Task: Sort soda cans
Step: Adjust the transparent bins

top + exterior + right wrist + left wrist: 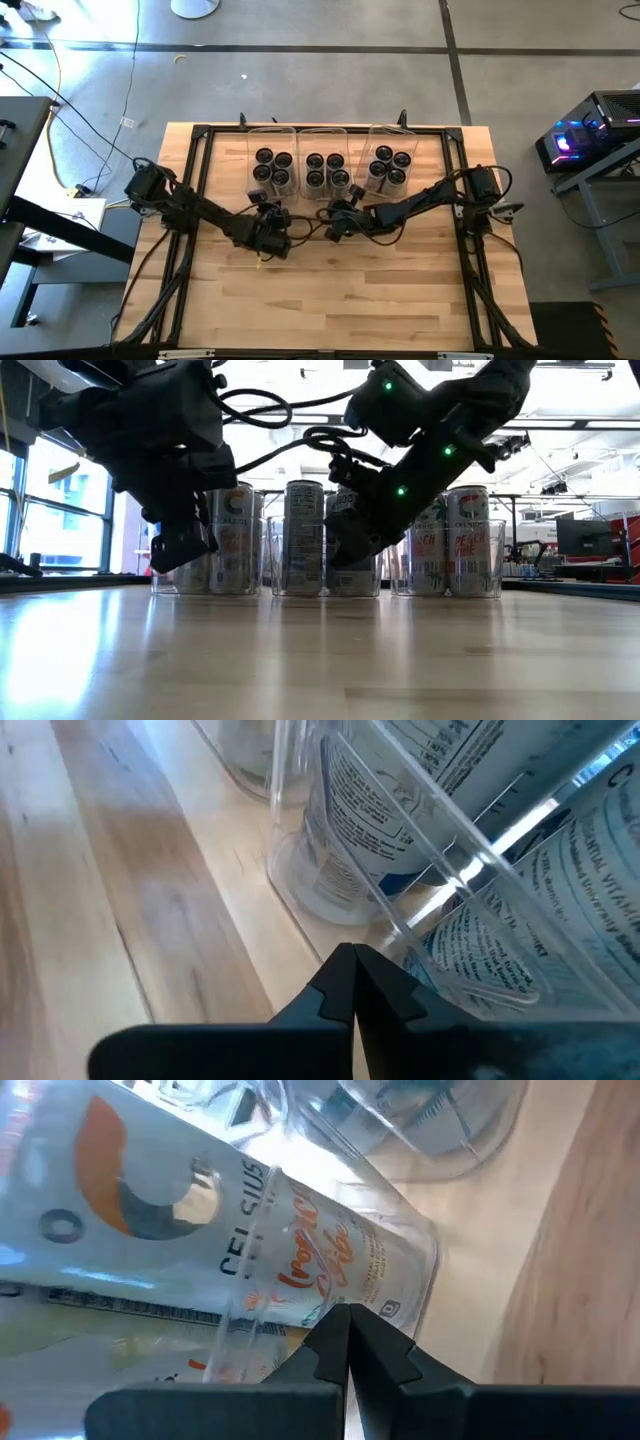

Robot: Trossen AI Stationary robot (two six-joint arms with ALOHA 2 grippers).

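Note:
Three clear plastic bins stand in a row at the far side of the table: left [272, 150], middle [325, 148], right [392, 145]. Each holds several upright soda cans [272, 168] with dark tops and silvery printed sides [303, 535]. My left gripper [264, 207] is shut and empty. It hangs just above the table at the near wall of the left bin [400, 1270], its tip [343, 1315] pointing at a can behind the wall. My right gripper [338, 210] is also shut and empty, close to the near wall of the middle bin [400, 915].
A black frame [200, 135] runs around the wooden table top. The near half of the table [330, 300] is bare wood. Cables [290, 405] hang from both arms. The two grippers are close together in front of the bins.

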